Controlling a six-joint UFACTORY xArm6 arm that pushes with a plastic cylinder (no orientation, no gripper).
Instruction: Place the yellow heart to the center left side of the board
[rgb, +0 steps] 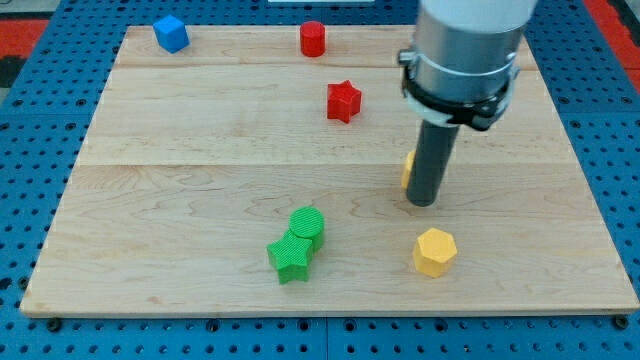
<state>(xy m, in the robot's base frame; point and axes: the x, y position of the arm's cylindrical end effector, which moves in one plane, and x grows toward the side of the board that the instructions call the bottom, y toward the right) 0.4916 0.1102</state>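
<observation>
My tip (424, 201) stands right of the board's (150, 190) centre, hiding most of the yellow heart (408, 168); it grasps nothing.

The arm enters from the view's top, at about one o'clock from the worktop's (200, 130) centre. Its pale grey cylindrical body ends in a black collar (ringed by a thin cable). Below the collar a straight dark rod hangs nearly upright. My tip (423, 203) sits down on the worktop, at roughly four o'clock from its centre.
</observation>
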